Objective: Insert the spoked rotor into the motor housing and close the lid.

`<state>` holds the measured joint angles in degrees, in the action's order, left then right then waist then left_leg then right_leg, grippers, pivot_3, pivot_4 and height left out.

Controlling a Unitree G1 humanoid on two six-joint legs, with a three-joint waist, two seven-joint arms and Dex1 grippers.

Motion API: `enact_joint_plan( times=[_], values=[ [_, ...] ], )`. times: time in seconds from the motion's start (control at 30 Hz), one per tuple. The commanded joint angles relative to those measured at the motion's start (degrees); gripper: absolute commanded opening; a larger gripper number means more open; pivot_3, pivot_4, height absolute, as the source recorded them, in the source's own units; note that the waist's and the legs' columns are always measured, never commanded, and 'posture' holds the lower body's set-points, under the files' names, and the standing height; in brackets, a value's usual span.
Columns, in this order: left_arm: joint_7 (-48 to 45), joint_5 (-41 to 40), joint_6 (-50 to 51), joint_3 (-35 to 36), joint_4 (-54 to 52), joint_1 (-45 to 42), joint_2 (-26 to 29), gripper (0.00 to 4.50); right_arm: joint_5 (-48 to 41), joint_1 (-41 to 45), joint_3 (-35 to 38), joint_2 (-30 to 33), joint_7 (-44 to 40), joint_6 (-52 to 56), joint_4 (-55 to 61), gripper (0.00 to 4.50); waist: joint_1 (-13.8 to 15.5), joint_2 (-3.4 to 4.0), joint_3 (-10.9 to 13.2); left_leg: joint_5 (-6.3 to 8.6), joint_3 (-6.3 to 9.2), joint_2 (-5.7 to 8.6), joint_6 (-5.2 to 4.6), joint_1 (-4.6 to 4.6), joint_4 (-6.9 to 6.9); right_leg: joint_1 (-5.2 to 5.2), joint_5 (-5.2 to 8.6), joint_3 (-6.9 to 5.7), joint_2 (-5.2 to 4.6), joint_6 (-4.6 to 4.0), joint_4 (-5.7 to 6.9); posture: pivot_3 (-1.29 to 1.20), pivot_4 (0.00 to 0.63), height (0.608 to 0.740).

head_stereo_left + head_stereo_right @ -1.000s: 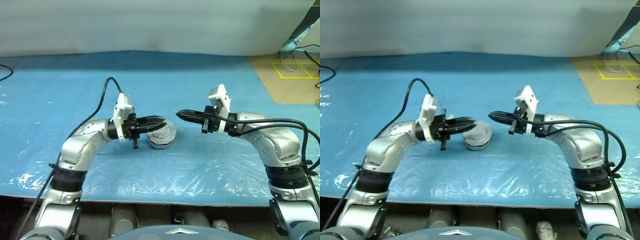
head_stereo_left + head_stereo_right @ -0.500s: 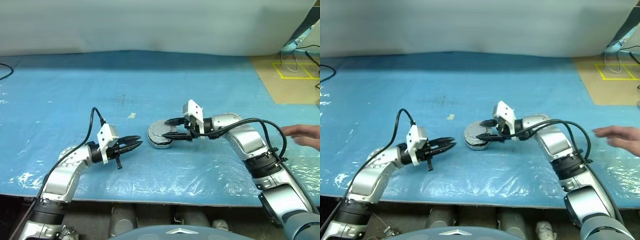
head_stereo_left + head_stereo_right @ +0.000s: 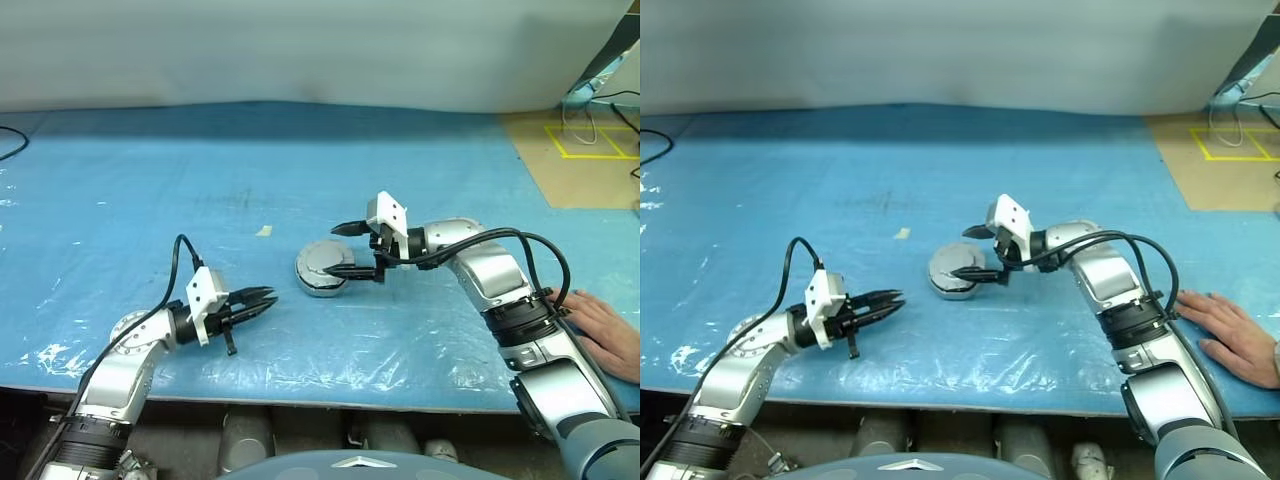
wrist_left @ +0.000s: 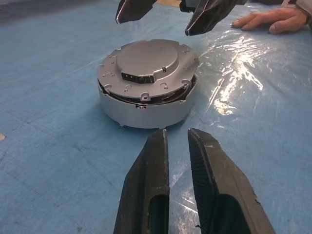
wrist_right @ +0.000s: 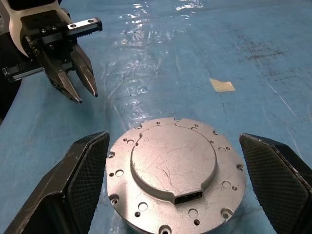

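Motor housing [image 3: 322, 270] sits on the blue tarp [image 3: 150, 180] with the lid [image 5: 174, 162] on top, slightly askew, a dark gap showing at one side. The right gripper [image 3: 347, 250], pressed together a second ago, now stands spread wide astride the lid without touching it. The left gripper [image 3: 262, 299], nearly closed and empty, has withdrawn from the housing. Judgement: the lid is released but may need seating. A person's hand [image 3: 610, 330] rests on the tarp, well apart from the housing.

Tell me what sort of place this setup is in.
Probably a robot test bench in a lab or workshop: a table under a blue plastic sheet, yellow tape marks on the floor beyond it, loose cables, and a person's hand resting well apart from the motor housing with its lid.
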<state>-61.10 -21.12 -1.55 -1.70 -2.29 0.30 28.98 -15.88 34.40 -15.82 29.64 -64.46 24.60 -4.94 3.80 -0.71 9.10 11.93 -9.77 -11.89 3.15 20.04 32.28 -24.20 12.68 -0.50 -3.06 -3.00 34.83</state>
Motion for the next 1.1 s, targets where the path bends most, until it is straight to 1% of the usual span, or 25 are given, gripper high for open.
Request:
enact_joint_plan(
  times=[0.03, 0.1, 0.17, 0.27, 0.37, 0.47, 0.67, 0.8, 1.1],
  values=[
    [-1.1, -0.6, -2.7, 0.8, 2.9, -2.1, -0.6, 0.72, -5.8, -0.1, 7.3, 1.3, 0.6, 4.6, 3.8, 4.46, 0.1, 0.00, 0.0, 0.00, 0.00, 0.01, 0.00, 0.00, 0.00, 0.00, 0.00, 0.00, 0.00, 0.00, 0.01, 0.00, 0.150, 0.740],
    [-1.9, -0.9, -4.0, 1.3, 6.2, -3.5, -1.0, 0.72, -7.6, -1.9, 10.6, 3.5, 0.7, 6.6, 5.5, 4.46, 0.5, 0.00, 0.0, 0.00, 0.00, 0.01, -0.01, 0.02, 0.03, 0.00, 0.00, 0.00, 0.00, 0.00, 0.03, 0.00, 0.150, 0.740],
    [-2.0, -0.4, -5.1, 0.8, 8.7, -4.7, -1.9, 0.72, -7.9, -5.6, 12.5, 6.4, 0.6, 7.1, 7.3, 4.46, 0.8, -0.03, 0.0, -0.01, 0.00, 0.02, -0.02, 0.02, 0.05, 0.04, 0.00, 0.01, -0.02, 0.00, 0.01, 0.00, 0.150, 0.740],
    [-0.1, 0.7, -4.9, -1.0, 8.1, -5.3, -4.3, 0.72, -8.4, -11.5, 15.1, 9.4, 1.7, 8.3, 9.9, 4.46, 1.0, -0.06, 0.0, 0.03, 0.00, 0.02, -0.08, 0.00, 0.04, 0.10, 0.00, 0.00, -0.02, 0.01, -0.06, 0.00, 0.150, 0.740],
    [1.0, 1.0, -4.2, -1.5, 7.1, -5.6, -5.3, 0.72, -9.1, -15.8, 17.2, 10.6, 3.1, 9.6, 12.7, 4.46, 0.5, -0.06, 0.0, 0.07, 0.00, 0.00, -0.14, 0.01, 0.03, 0.09, 0.00, 0.00, -0.01, 0.01, -0.06, 0.00, 0.150, 0.740],
    [0.8, 0.9, -4.0, -1.6, 7.4, -6.1, -5.3, 0.72, -10.2, -18.2, 18.5, 10.5, 4.5, 11.1, 15.7, 4.46, 0.0, -0.05, 0.0, 0.09, -0.01, 0.01, -0.17, 0.02, 0.02, 0.09, 0.00, 0.04, 0.01, 0.01, 0.03, 0.00, 0.150, 0.740],
    [0.0, 0.3, -2.9, -1.5, 7.1, -7.6, -4.5, 0.72, -9.9, -20.5, 18.5, 10.4, 7.0, 11.3, 17.7, 4.46, 0.2, -0.05, 0.0, 0.06, -0.01, 0.03, -0.21, -0.14, 0.03, 0.16, 0.00, 0.05, -0.02, 0.02, -0.01, 0.00, 0.150, 0.740],
    [0.1, -0.1, -1.5, -1.3, 6.5, -9.0, -4.1, 0.72, -10.1, -21.4, 19.1, 10.8, 7.6, 11.0, 17.7, 4.46, 0.3, -0.05, 0.0, 0.06, 0.00, 0.03, -0.22, -0.07, 0.00, 0.13, -0.01, 0.01, -0.02, 0.02, -0.05, 0.00, 0.150, 0.740],
    [3.3, -0.6, 5.0, -2.2, -1.2, -9.5, -4.1, 0.72, -9.7, -22.1, 18.4, 11.1, 8.3, 10.5, 17.7, 4.46, 0.2, -0.05, 0.0, 0.06, 0.00, 0.03, -0.22, -0.07, 0.02, 0.13, -0.01, 0.02, -0.02, 0.02, -0.02, 0.00, 0.150, 0.740]
  ],
)
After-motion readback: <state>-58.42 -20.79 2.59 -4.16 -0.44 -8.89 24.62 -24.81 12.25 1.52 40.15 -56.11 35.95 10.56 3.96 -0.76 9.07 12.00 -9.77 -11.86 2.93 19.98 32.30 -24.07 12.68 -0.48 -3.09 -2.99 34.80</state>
